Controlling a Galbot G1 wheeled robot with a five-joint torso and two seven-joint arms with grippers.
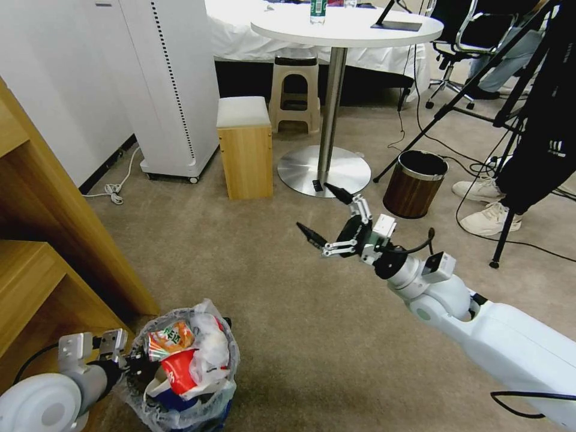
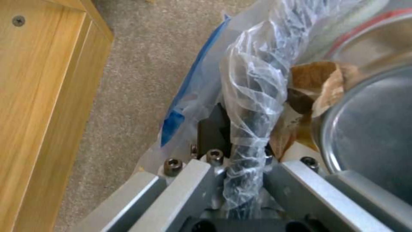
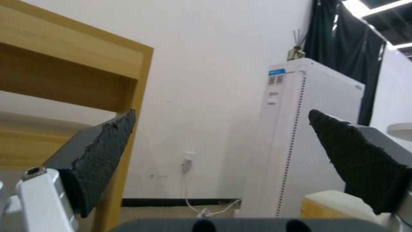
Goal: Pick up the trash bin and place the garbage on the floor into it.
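By the wooden shelf unit (image 1: 54,252), the left gripper (image 2: 242,180) is clamped on the bag-lined rim of the trash bin (image 1: 180,414), which holds the garbage (image 1: 186,354) over the floor (image 1: 252,282). Further right, the right gripper (image 1: 327,219) hangs in mid-air, fingers spread wide and empty.

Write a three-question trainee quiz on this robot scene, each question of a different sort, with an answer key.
1. True or false: the right gripper holds a cup.
2. Which gripper grips the trash bin? A) left B) right
3. Fill in: beside the brown bin stands a round ___.

Key: 1. False; it hangs open and empty above the floor. 2. A; the left gripper clamps the bagged rim, garbage inside. 3. Table.
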